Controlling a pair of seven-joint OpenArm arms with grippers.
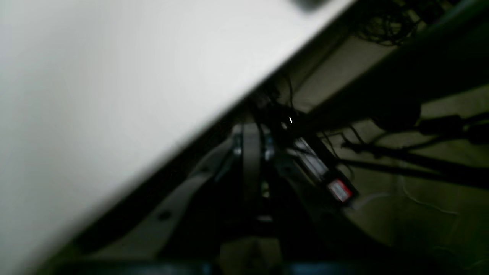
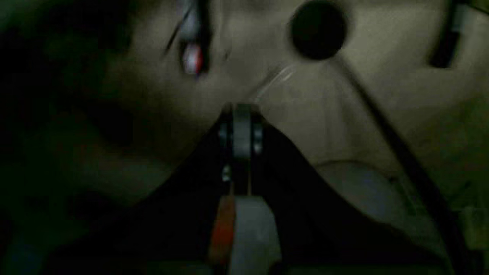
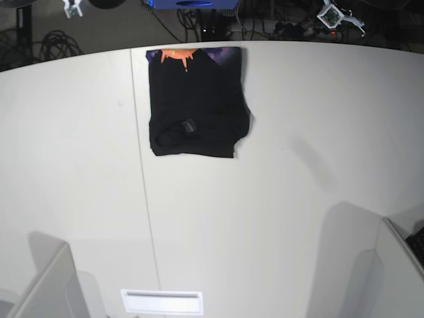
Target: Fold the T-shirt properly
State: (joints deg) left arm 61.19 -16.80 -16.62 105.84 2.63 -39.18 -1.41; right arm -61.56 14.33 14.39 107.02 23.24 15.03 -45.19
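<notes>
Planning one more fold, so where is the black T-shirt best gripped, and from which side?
Probably the near hem corners of the T-shirt, reached from the robot's side. It lies flat as a folded rectangle, its printed end at the table's far edge, so those corners are the loose, reachable part.

A robotics lab: white table (image 3: pixel 278 218), tangled cables (image 3: pixel 53 43) on the floor.

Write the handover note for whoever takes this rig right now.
Left gripper: jaws shut, empty, hanging past the white table's edge.
Right gripper: jaws look shut, empty, over the floor; the view is dark and blurred.
Black fabric T-shirt: folded into a compact rectangle at the far side of the table, a strip of its orange and purple print showing along the far edge.
Done: the fold, by its look.
Left: nothing obvious; perhaps squaring the uneven near edge.
</notes>
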